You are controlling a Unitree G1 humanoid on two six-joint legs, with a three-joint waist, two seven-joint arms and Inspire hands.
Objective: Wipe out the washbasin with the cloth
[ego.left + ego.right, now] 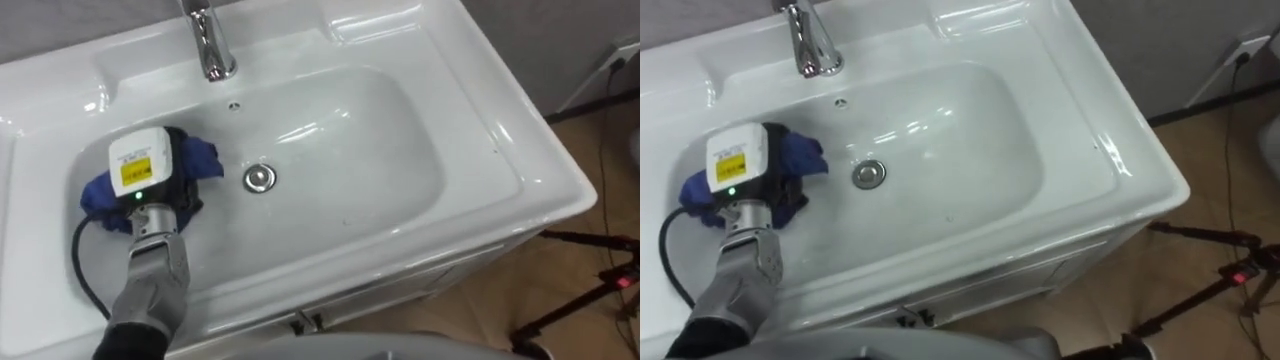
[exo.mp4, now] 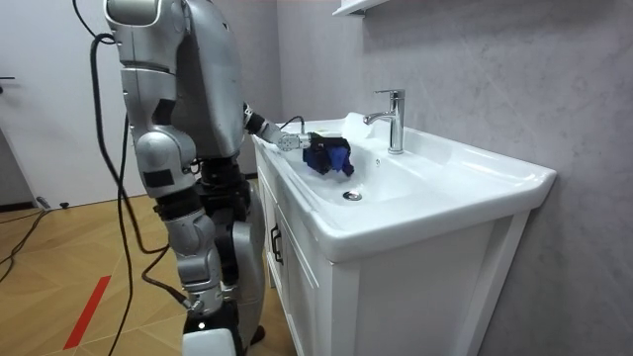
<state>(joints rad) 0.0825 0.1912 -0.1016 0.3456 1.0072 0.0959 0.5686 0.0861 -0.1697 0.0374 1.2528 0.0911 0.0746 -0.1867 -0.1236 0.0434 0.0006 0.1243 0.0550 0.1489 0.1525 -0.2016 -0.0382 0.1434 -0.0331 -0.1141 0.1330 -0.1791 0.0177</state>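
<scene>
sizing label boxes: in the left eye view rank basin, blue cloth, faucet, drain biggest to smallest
basin
blue cloth, partly under the robot hand
faucet, top cut off, so rank versus cloth unsure
drain

A grey, mottled plaster wall [image 2: 475,59] runs behind the washstand, and a white shelf [image 2: 356,7] juts from it at the top edge of the room view. Below stands a white cabinet [image 2: 307,287] with panelled doors and a dark handle [image 2: 277,245]. The floor [image 2: 59,257] is light brown wood laid in a herringbone pattern, with a red strip [image 2: 89,309] lying on it near the room view's lower left. Further back on that side a pale white wall [image 2: 49,119] closes the room. In the eye views a wall socket [image 1: 622,55] sits low on the grey wall, and a dark tripod [image 1: 580,300] stands on the wood just beside the cabinet.
</scene>
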